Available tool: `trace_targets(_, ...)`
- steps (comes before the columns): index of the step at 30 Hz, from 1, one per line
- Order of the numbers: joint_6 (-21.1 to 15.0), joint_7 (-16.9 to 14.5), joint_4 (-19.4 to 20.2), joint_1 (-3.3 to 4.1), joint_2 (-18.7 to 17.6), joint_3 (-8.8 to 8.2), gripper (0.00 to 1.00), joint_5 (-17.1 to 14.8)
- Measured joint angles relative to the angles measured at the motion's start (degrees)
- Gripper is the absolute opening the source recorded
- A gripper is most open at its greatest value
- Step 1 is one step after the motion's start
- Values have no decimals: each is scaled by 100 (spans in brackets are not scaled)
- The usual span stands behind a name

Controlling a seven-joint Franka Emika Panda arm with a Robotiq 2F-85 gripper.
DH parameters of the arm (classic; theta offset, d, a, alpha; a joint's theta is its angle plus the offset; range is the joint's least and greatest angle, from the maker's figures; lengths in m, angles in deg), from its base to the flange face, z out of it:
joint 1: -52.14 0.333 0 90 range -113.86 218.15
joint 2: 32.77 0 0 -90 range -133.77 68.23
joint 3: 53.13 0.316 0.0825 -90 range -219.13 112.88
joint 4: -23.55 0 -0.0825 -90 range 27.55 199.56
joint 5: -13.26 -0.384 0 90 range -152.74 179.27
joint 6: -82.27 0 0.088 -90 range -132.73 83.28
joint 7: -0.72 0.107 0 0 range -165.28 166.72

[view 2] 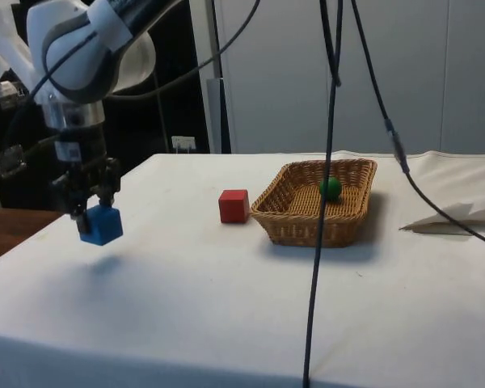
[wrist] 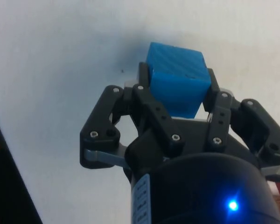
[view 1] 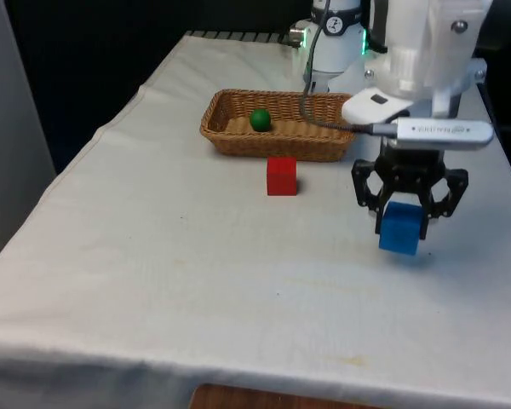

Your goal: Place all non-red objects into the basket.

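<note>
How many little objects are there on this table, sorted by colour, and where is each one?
Blue: 1, a blue cube held off the cloth by the pincer.
Red: 1, a red cube on the cloth beside the basket.
Green: 1, a green ball inside the basket.
Total: 3 objects, plus 1 basket.

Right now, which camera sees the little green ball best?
The front view: the green ball lies unobstructed in the basket. In the side view the green ball sits partly behind a hanging black cable.
</note>
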Motion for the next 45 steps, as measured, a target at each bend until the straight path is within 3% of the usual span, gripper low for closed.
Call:
trace_targets(16,0,-138,1146,86,1175,-6,6,241)
trace_targets(19,0,-143,1215,86,1249,-6,6,258)
trace_targets(25,0,-183,1770,126,1822,-6,6,361)
trace_targets(45,-17,-286,2922,143,2974,-11,6,516)
